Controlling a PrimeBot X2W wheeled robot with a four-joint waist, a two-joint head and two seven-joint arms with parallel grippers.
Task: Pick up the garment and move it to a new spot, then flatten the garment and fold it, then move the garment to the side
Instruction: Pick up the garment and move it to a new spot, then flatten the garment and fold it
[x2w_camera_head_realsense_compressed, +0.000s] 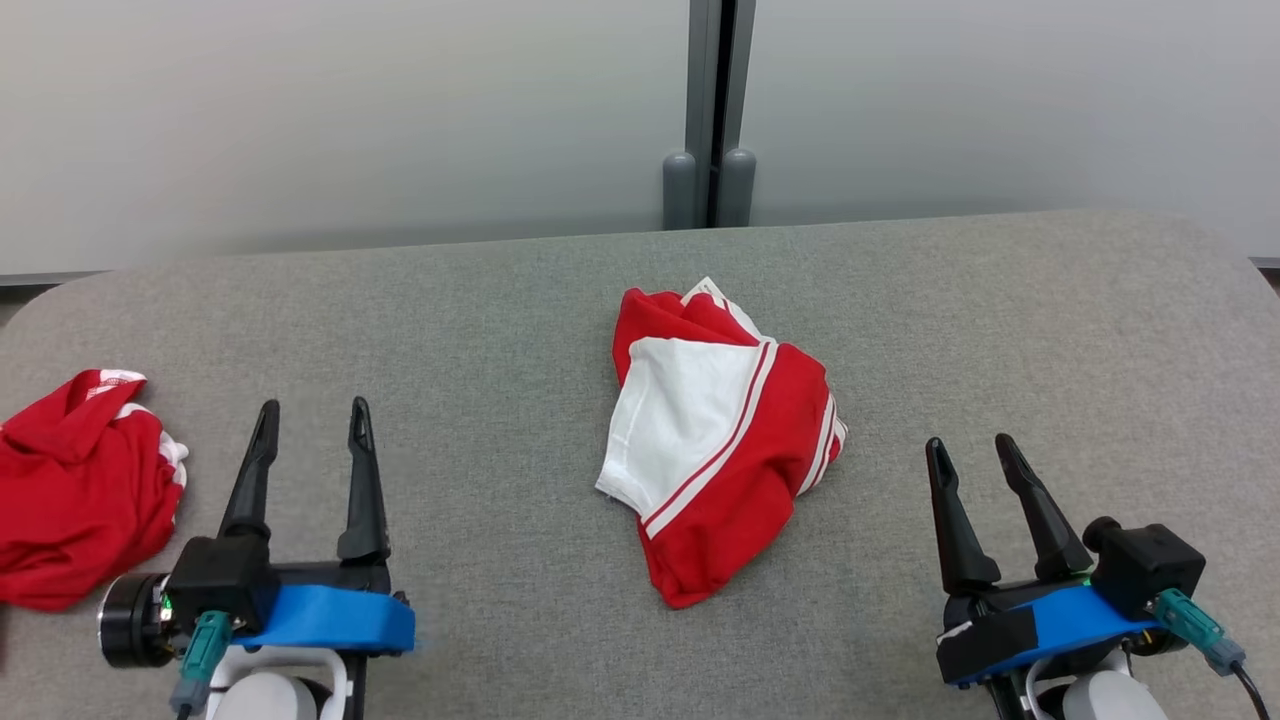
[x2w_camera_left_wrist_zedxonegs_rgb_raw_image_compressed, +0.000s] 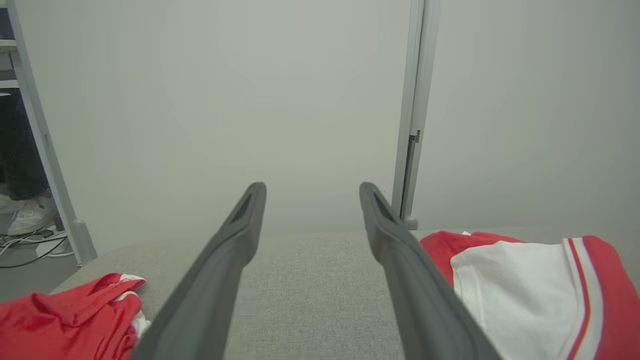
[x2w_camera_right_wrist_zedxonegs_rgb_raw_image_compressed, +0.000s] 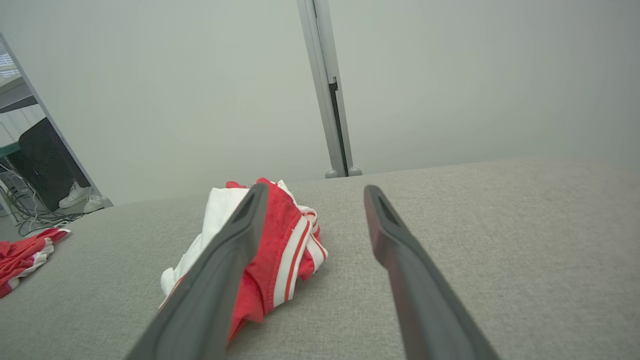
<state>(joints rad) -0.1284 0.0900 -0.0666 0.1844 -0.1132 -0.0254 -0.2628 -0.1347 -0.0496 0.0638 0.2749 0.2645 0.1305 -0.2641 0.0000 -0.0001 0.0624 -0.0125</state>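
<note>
My left pincer (x2w_camera_head_realsense_compressed: 314, 404): fingers spread wide, nothing between them, over the grey table (x2w_camera_head_realsense_compressed: 480, 300).
My right pincer (x2w_camera_head_realsense_compressed: 969, 443): wide as well, holding nothing.
Garment (x2w_camera_head_realsense_compressed: 715, 430): red and white, crumpled, lying between my two pincers, nearer my right one, touching neither.
Other red cloth (x2w_camera_head_realsense_compressed: 85, 500): bunched just to the left of my left pincer.

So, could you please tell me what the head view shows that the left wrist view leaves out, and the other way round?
Head view adds: the right gripper, jaws open, and the full outline of the middle garment. Left wrist view adds: white shoes and cables on the floor. Both share: the left gripper, jaws open, the side garment and the grey table.
</note>
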